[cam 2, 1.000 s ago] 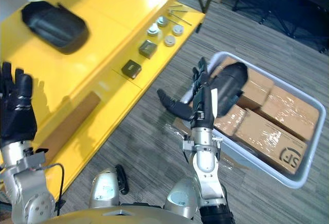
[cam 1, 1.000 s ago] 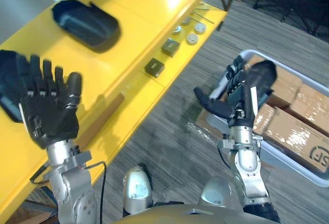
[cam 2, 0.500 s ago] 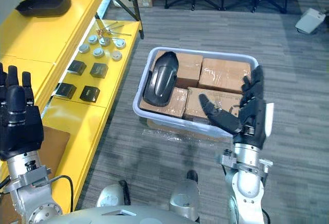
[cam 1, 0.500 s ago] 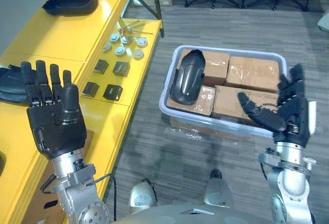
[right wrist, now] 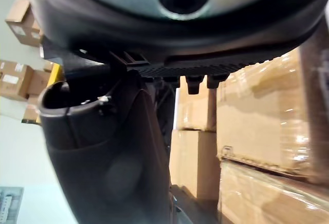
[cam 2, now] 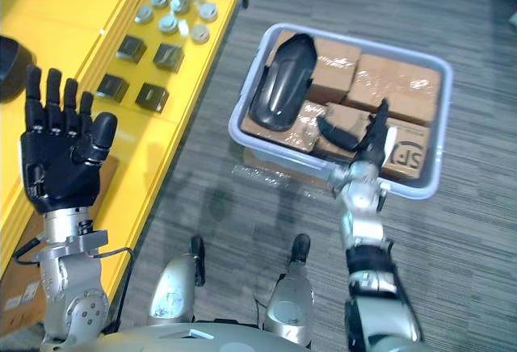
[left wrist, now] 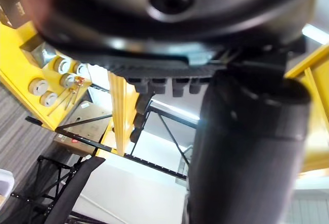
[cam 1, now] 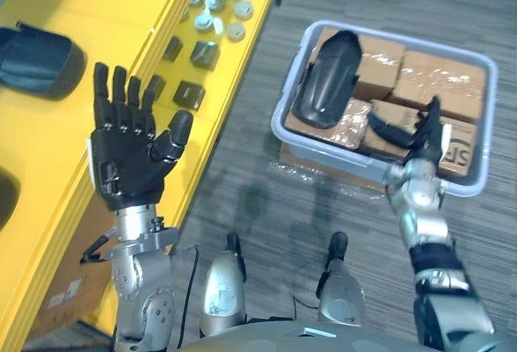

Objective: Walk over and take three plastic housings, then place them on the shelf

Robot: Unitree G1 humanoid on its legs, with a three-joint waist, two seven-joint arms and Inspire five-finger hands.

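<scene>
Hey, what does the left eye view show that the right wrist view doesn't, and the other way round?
Left eye view: the yellow shelf with a dark housing and small parts on it, the open left hand raised beside it, and the grey bin holding another housing. Right wrist view: distant cardboard boxes against a pale wall. Shared: the open right hand and the film-wrapped boxes it hovers over.

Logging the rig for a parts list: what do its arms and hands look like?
The left robot hand and right robot hand are matte black, with segmented fingers and a thick thumb. The left arm and right arm are silver-grey metal in rounded, jointed segments.
</scene>
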